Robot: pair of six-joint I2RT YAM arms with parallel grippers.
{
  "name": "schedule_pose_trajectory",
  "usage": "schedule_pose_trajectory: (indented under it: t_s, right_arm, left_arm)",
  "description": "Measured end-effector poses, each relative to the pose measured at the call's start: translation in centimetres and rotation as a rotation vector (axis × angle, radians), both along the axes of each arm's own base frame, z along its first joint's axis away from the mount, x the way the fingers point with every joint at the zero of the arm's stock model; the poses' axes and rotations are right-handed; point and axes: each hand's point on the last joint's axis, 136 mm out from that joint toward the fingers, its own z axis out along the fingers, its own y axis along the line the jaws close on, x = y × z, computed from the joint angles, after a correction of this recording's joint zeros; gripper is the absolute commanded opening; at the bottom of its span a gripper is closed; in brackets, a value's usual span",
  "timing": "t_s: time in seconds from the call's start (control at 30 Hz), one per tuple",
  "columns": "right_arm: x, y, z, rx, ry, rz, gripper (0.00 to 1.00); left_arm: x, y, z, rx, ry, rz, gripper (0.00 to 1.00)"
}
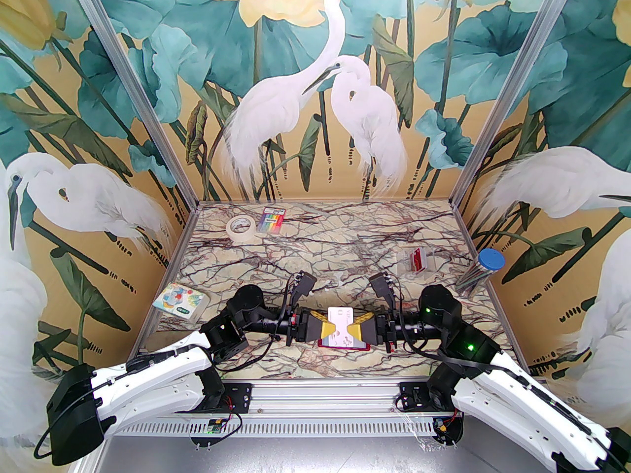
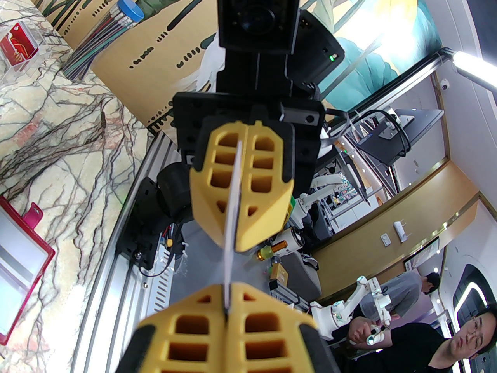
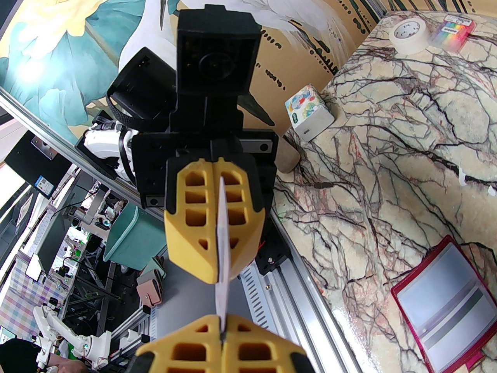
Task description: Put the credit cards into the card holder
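Observation:
A pale grey-lilac credit card [image 1: 340,317] hangs flat above the open card holder [image 1: 362,347], a dark red wallet lying near the table's front edge. My left gripper [image 1: 329,332] is shut on the card's left end and my right gripper [image 1: 351,332] is shut on its right end, tip facing tip. In the left wrist view the card [image 2: 233,208] runs edge-on from my left gripper [image 2: 226,310] to the right one [image 2: 237,243]. From the right wrist, the card [image 3: 222,247] spans my right gripper [image 3: 223,330] and the left [image 3: 219,274]. The wallet's clear slots [image 3: 442,301] face up; its snap tab [image 2: 33,214] lies open.
A clear plastic case [image 1: 416,261] with something red inside and a blue-lidded tube [image 1: 480,269] stand at the right. A tape roll [image 1: 241,227] and a rainbow-striped packet [image 1: 274,219] lie at the back left. A tissue pack [image 1: 180,301] sits at the left edge.

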Motion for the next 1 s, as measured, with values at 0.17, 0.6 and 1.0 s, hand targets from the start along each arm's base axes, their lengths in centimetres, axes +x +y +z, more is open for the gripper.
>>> schedule_pose_trajectory:
  t_s: [0.17, 0.6, 1.0]
  right_arm:
    - [0.7, 0.0, -0.9, -0.044, 0.000, -0.033, 0.00]
    - [5.0, -2.1, -9.7, -0.310, 0.190, -0.283, 0.00]
    - [6.8, -5.1, -16.0, -0.416, 0.449, -0.438, 0.00]
  left_arm:
    - [0.6, 0.2, -1.1, 0.047, 0.017, 0.038, 0.73]
    - [6.8, 4.5, -11.4, 0.349, 0.247, 0.369, 0.69]
    - [7.0, 3.5, -19.5, 0.503, 0.424, 0.332, 0.42]
